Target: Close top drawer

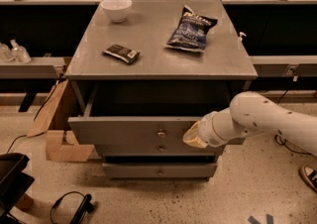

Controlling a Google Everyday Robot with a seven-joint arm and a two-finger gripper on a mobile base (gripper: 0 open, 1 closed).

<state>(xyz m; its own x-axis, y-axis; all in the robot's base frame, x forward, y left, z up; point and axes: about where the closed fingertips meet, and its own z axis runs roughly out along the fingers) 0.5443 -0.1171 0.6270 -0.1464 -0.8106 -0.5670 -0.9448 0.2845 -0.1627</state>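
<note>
The top drawer (129, 131) is a wide grey metal drawer with a small central knob (161, 133). It stands partly pulled out of the grey cabinet, its dark inside showing under the top. My gripper (190, 137) is at the end of the white arm (262, 121), pressed against the right part of the drawer's front panel. Its tan end touches the panel to the right of the knob.
On the cabinet top (158, 54) lie a white bowl (116, 9), a dark snack bar (120, 53) and a blue chip bag (190, 28). Two narrower drawer fronts (159, 169) sit below. Cardboard (54, 119) leans at the left; cables and a black object lie on the floor.
</note>
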